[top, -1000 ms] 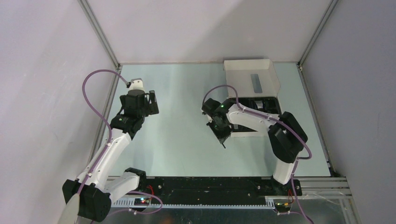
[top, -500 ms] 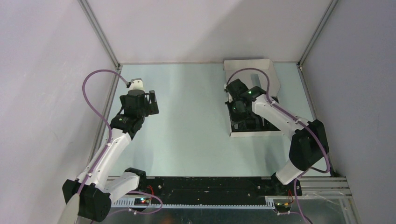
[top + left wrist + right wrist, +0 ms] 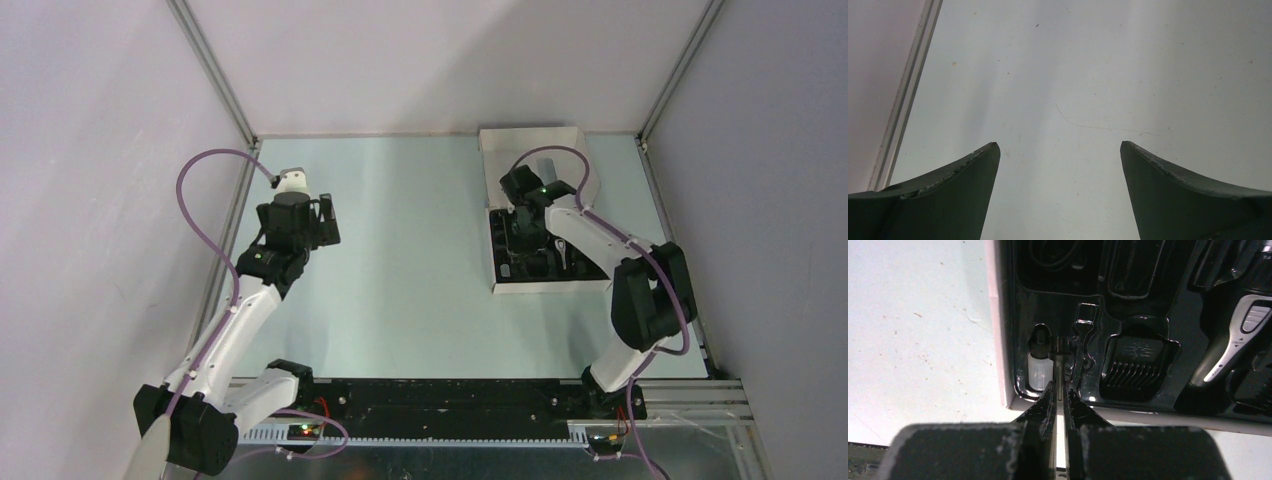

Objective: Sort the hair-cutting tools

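A white open box (image 3: 498, 288) at the right holds a black tray with the hair-cutting tools. In the right wrist view the tray shows a black comb attachment (image 3: 1138, 365), the black-and-silver clipper (image 3: 1243, 340), a coiled cord (image 3: 1053, 255) and a small clear bottle (image 3: 1039, 367). My right gripper (image 3: 1060, 390) is shut on the thin black stick-brush (image 3: 1060, 362) and holds it over the tray's near left slot, beside the bottle. It also shows in the top view (image 3: 520, 232) above the box. My left gripper (image 3: 1058, 147) is open and empty over bare table, at far left (image 3: 328, 222).
The box lid (image 3: 540, 160) stands open at the back of the box. The box's white left wall (image 3: 995, 315) borders the pale table. A metal frame rail (image 3: 908, 95) runs along the table's left edge near my left gripper.
My right arm swung from the table left of the box to over the tray, carrying the stick-brush. The left arm has not moved.
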